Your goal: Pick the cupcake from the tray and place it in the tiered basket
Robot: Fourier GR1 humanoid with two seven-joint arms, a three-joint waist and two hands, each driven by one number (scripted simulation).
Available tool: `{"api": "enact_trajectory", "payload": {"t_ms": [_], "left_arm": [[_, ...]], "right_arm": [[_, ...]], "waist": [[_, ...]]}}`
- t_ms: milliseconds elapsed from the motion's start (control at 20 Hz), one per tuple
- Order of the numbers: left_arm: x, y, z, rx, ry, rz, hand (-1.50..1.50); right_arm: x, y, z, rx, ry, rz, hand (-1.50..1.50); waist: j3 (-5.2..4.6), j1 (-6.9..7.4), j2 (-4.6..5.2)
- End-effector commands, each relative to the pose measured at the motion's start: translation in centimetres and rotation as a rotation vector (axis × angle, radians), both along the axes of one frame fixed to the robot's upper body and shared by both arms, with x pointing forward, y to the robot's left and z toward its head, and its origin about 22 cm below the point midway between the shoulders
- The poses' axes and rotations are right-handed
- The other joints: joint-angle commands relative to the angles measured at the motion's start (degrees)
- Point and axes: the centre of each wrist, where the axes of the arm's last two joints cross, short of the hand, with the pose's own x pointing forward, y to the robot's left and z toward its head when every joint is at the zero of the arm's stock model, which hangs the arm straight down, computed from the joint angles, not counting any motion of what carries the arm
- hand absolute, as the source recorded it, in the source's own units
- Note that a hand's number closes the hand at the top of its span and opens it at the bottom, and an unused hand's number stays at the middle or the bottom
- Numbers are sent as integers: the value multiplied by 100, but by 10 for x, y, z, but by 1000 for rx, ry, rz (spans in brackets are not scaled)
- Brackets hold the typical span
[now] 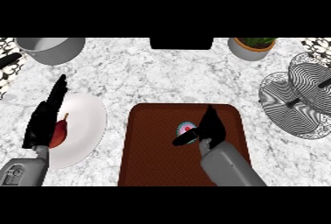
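a cupcake [185, 128] sits near the middle of a dark red tray [155, 162] on the marble worktop [149, 74], with the right hand [205, 127] directly beside it, thumb reaching under the cupcake and fingers raised and spread, not yet closed on it. the wire tiered basket [301, 101] stands well apart at the right edge. the left hand [47, 114] rests open, fingers straight, over a white plate [87, 122] holding a red pear [59, 132].

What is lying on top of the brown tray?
On the brown tray lies the cupcake. The right hand covers its right side, so only part shows.
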Motion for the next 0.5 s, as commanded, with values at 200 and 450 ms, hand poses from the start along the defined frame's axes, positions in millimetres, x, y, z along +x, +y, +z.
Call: {"api": "enact_trajectory", "payload": {"t_ms": [200, 450], "left_arm": [[1, -2, 8, 7, 13, 1, 0], [1, 5, 11, -2, -16, 7, 0]], "right_arm": [[3, 20, 10, 4, 209, 37, 150], [17, 32, 18, -66, 182, 26, 150]], "waist": [[4, -27, -8], [3, -7, -6]]}}
